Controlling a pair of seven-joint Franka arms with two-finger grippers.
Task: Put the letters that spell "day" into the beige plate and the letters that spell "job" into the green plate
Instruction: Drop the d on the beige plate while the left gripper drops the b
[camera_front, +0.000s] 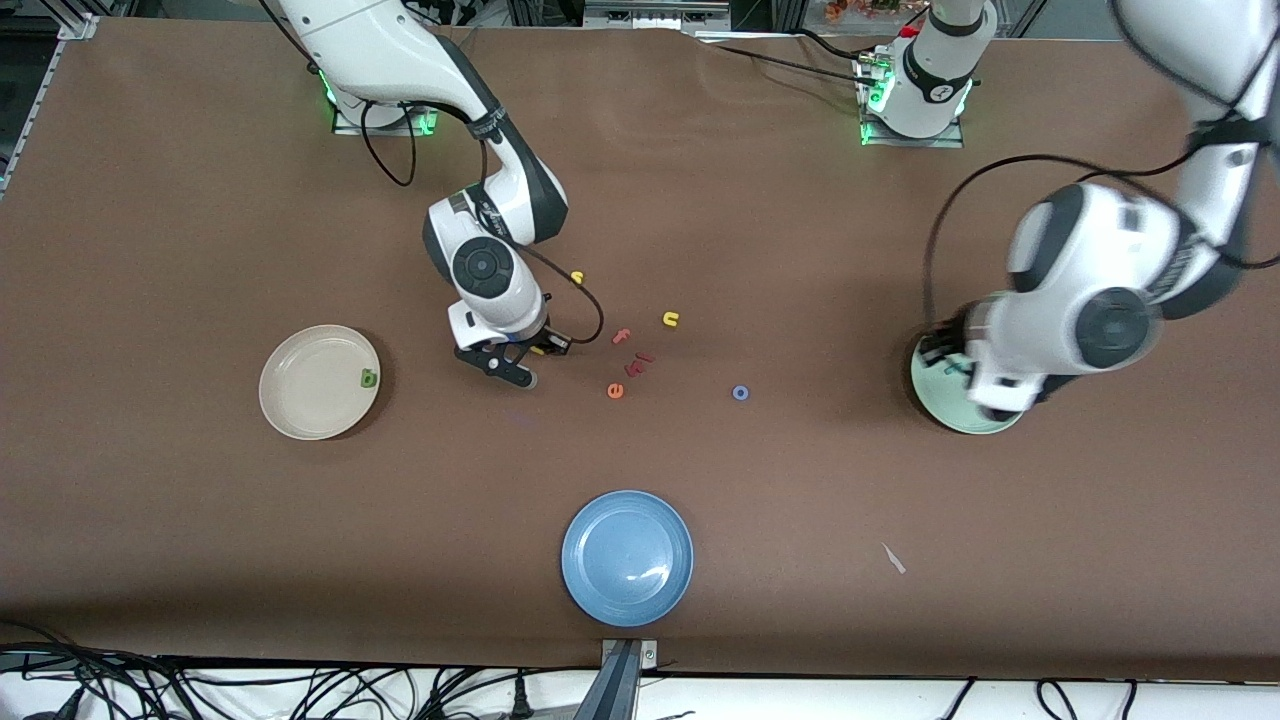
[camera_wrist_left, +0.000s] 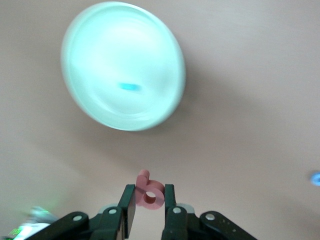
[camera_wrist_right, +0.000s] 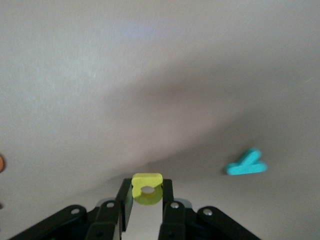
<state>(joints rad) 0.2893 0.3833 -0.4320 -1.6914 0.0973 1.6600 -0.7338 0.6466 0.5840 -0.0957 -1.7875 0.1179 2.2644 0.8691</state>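
Now the left gripper (camera_wrist_left: 149, 205) pinches the salmon-red b (camera_wrist_left: 149, 192) — the right gripper (camera_wrist_right: 146, 202) clamps the yellow a (camera_wrist_right: 147, 188).

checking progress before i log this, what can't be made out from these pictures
- Green plate, front view: mostly covered by the left arm; the teal letter in it is a smear in the left wrist view.
- Salmon b, held in the left end effector: can't be made out in the front view.
- Teal y: seen only in the right wrist view.
- Right end effector grips the yellow a; the front view shows only a yellow speck.
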